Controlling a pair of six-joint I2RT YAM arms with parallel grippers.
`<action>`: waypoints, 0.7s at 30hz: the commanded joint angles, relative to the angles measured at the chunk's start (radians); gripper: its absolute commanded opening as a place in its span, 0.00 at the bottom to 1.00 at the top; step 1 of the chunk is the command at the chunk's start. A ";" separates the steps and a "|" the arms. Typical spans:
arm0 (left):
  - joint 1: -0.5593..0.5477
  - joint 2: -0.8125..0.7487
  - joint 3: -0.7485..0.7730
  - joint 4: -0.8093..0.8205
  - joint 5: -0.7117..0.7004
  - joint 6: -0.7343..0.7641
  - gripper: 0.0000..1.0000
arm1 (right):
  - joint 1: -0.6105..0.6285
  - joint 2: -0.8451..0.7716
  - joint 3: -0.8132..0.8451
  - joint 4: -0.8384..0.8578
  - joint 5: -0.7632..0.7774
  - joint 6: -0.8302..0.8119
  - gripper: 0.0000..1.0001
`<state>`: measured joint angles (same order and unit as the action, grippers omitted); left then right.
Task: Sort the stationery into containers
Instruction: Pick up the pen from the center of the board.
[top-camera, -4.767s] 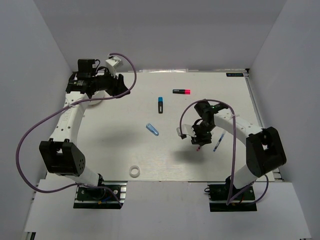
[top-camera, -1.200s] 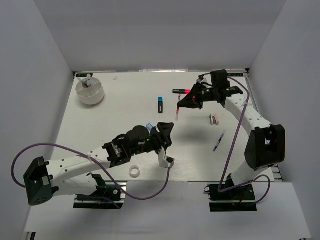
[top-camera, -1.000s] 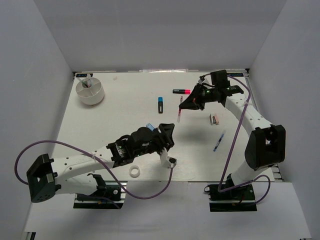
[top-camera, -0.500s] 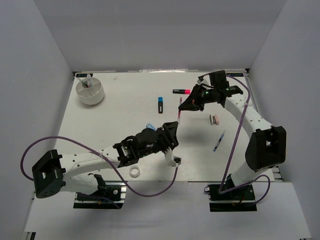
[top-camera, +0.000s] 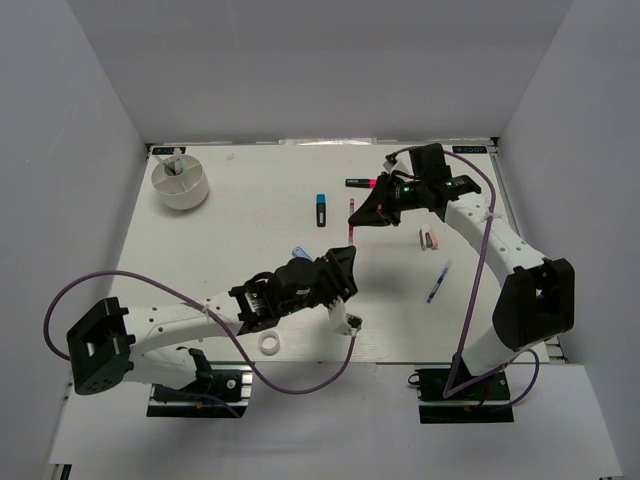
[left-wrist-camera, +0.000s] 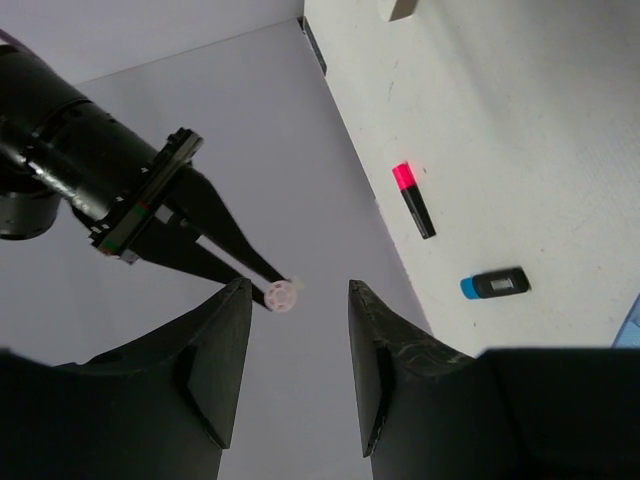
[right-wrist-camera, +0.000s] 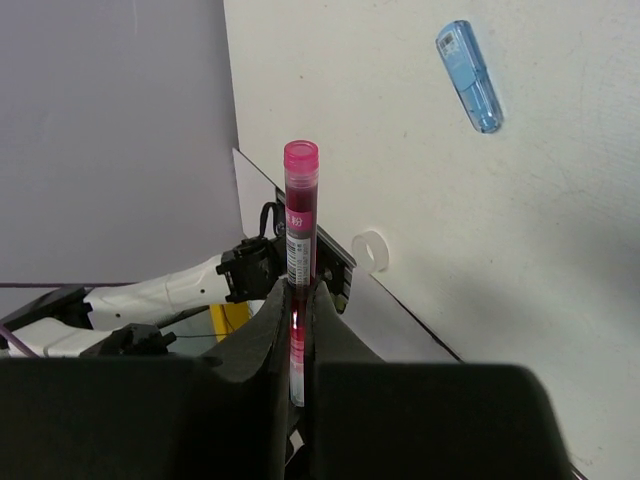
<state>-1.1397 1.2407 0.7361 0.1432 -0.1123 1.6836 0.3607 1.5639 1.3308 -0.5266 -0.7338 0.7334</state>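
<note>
Since half a second ago the right arm has carried the red pen (right-wrist-camera: 301, 200) a little to the left over the far middle of the bench (top-camera: 240, 240), while the left arm has barely shifted.

At the far left stands the white tub (top-camera: 184, 198). A pale stick with a teal tip pokes up at its far rim, and the rest of what it holds cannot be made out. The tape ring (top-camera: 268, 344) lies near the near edge, just beside the left arm.

The left end effector (left-wrist-camera: 297, 300) hangs over the middle of the bench with its jaws apart and nothing between them. The clear blue tube (right-wrist-camera: 468, 76) lies on the bench just to its left, partly hidden by it in the top view.

Farther off lies the blue-ended marker (top-camera: 321, 209), and right of it the pink-ended marker (top-camera: 361, 183). The pale lettering on its black body is too small to read.

The right end effector (right-wrist-camera: 300, 300) is clamped on the red pen, held in the air above the bench. The pen's white label shows a barcode and small print that I cannot read.

To the right lie a small white and pink block (top-camera: 431, 240) and, nearer, the blue pen (top-camera: 437, 283). A black sticker (top-camera: 468, 149) at the far right edge bears unreadable writing.
</note>
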 joint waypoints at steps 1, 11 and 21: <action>-0.006 -0.001 0.029 -0.042 -0.010 0.002 0.53 | 0.011 -0.045 0.004 0.039 -0.018 0.004 0.00; -0.006 0.025 0.042 -0.014 -0.049 -0.004 0.42 | 0.046 -0.067 -0.028 0.050 -0.018 -0.002 0.00; -0.015 0.023 0.028 0.033 -0.056 -0.005 0.18 | 0.047 -0.067 -0.053 0.085 -0.050 -0.003 0.00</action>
<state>-1.1496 1.2720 0.7513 0.1619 -0.1497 1.6936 0.4061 1.5322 1.2911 -0.4904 -0.7361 0.7307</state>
